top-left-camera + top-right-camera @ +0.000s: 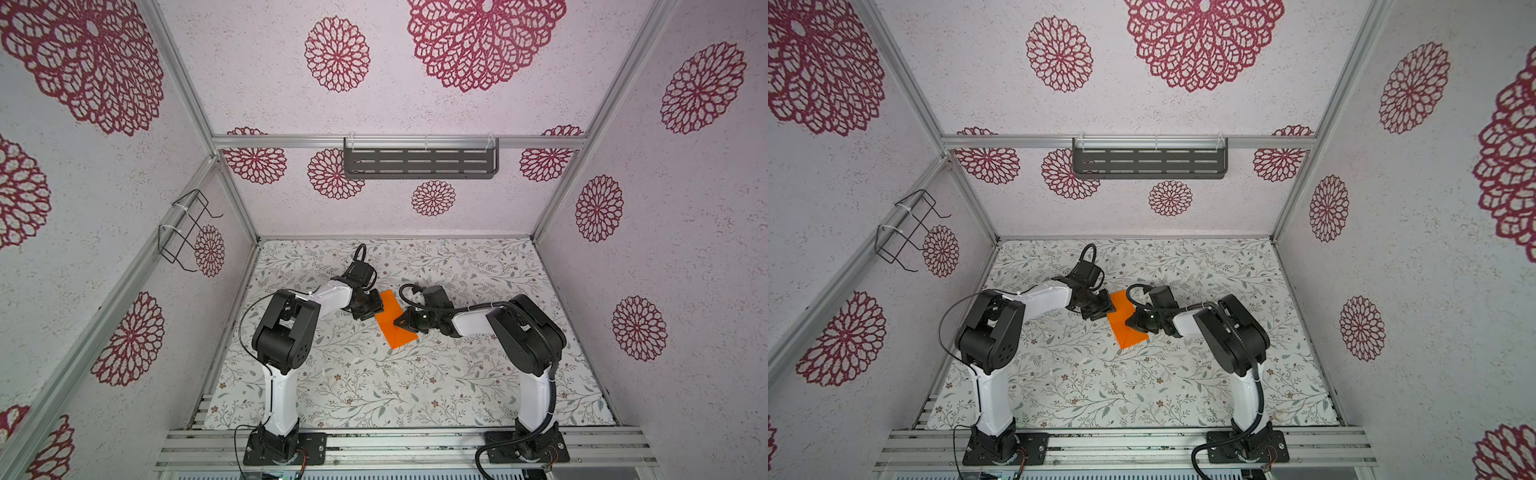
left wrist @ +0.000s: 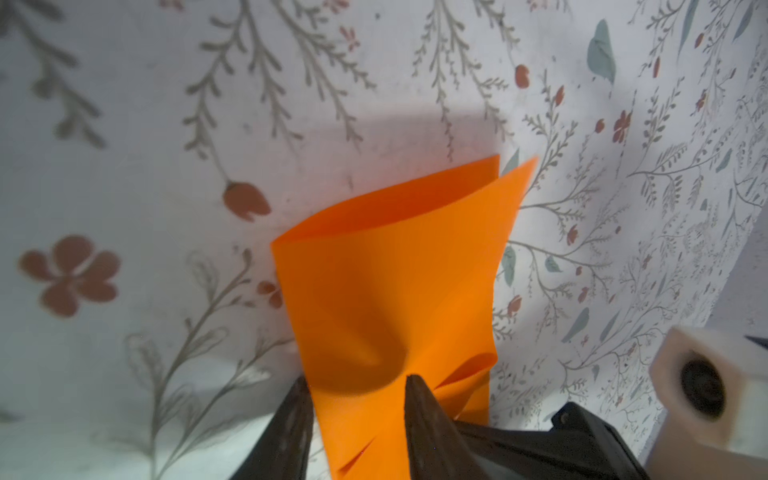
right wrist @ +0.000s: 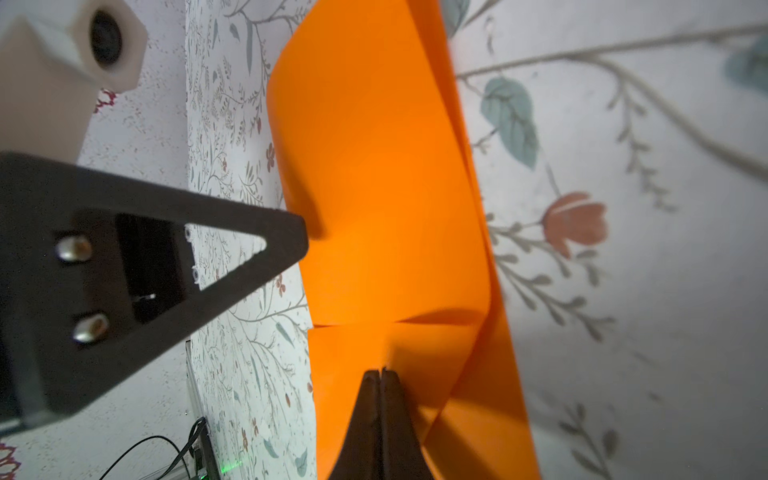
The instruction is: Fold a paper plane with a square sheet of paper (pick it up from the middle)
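In both top views the square sheet of paper was located just above the centre of the floral table cover, between the two arms. It showed as a long orange shape folded over on itself, running from upper left to lower right. The left gripper met the sheet at its upper left edge, and the right gripper met it from the right side. In the left wrist view the left gripper had its jaws parted. The sheet passed through the gap as a loose fold, with its two layers spread apart at the far end. In the right wrist view the right gripper had its jaws pressed fully together at the lower centre of the frame. They pinched the sheet, and creases radiated from the tips. One left finger touched the sheet's edge at mid-left of that frame. Whether the sheet touched the cover could not be determined.
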